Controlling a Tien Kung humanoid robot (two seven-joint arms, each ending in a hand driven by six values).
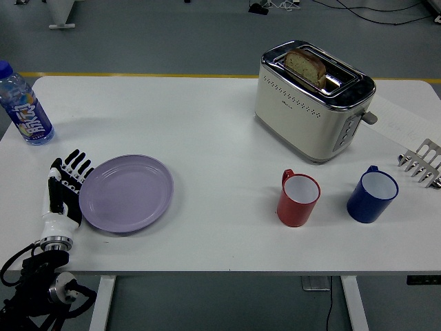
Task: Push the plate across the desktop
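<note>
You are looking down over a white tabletop (207, 131) from the robot's side, with the near edge along the bottom. Your left hand (64, 189) comes in from the lower left corner and lies low over the surface, its fingers (72, 165) extended, held side by side and pointing away from you, gripping nothing. The inner edge of that hand rests against the left rim of a lilac plate (126, 192), which lies flat in the near left part of the tabletop, a little in from the near edge. Beyond the hand, near the far left corner, a clear water bottle (24, 107) with a blue cap and blue label stands upright, well apart from the plate. Across the tabletop toward the far right sits a cream and chrome toaster (313, 100) with a slice of bread (306, 67) sticking up from one slot. Nearer to you on the right stand a red mug (298, 198) and, just beside it further right, a blue mug (372, 194), both upright and apart from each other. A metal rack (422, 163) shows at the right edge. Your right hand is out of view.
</note>
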